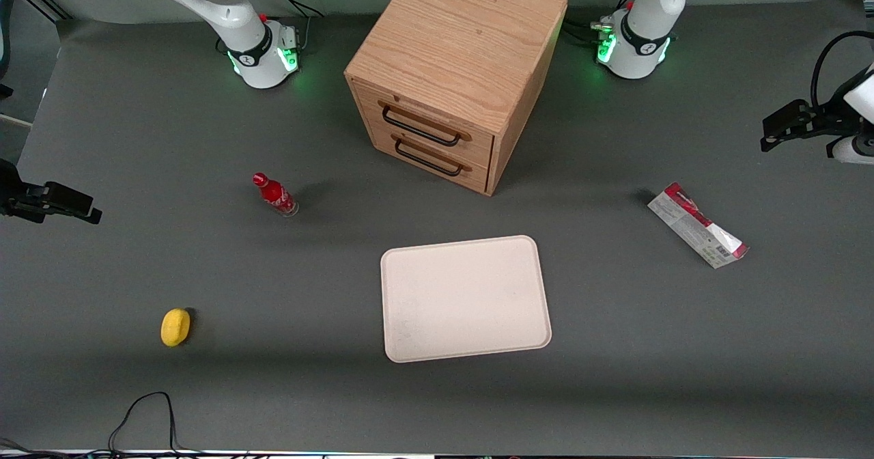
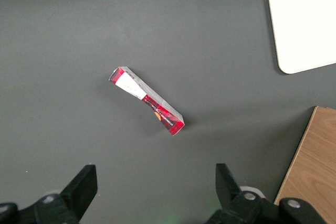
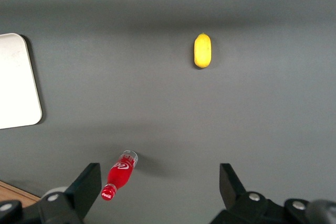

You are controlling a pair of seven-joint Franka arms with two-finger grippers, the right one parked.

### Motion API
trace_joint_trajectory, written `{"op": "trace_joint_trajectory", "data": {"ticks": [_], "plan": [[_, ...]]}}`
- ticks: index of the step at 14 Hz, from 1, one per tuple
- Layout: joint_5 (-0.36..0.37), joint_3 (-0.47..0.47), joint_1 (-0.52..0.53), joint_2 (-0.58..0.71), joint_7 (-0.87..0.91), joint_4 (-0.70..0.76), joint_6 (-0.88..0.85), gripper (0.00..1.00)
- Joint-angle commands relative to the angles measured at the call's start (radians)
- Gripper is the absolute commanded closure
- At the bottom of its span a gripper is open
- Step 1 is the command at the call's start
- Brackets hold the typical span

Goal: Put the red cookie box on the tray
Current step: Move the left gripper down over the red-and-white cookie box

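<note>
Sitting at the upper centre of the front view, the cabinet (image 1: 456, 73) is taking up the most room, its drawers facing the camera. Nearer the camera, the tray (image 1: 466, 298) is lying bare at the lower centre of that frame. The box (image 1: 696, 225) is standing on its long narrow side on the table at the frame's right, well apart from the tray and toward the working arm's end, set at a slant to the tray's edges. A red bottle (image 1: 274, 195) is standing at centre left and a yellow fruit (image 1: 175, 326) is resting at lower left, both toward the parked arm's end.

The gripper (image 2: 152, 190) is hanging high over the box (image 2: 147, 100) with its fingers spread wide and nothing between them. Judging by this, the reach is only beginning: no grasp is made yet. The next move is calling for a descent onto the box, with the wrist turning so the fingers are closing across its narrow width, not along its length
</note>
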State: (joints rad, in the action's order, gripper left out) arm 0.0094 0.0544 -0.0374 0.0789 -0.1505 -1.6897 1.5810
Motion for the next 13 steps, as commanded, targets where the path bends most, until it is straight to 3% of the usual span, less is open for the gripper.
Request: {"op": "trace_joint_trajectory", "data": {"ticks": [1, 5, 9, 13], "plan": [[-0.005, -0.002, 0.007, 0.005, -0.021, 0.019, -0.03, 0.0], [0.009, 0.005, 0.007, -0.007, -0.023, 0.008, 0.007, 0.0], [0.023, 0.027, 0.005, -0.025, 0.002, -0.131, 0.15, 0.0], [0.021, 0.071, -0.002, -0.111, 0.291, -0.198, 0.253, 0.03]]}}
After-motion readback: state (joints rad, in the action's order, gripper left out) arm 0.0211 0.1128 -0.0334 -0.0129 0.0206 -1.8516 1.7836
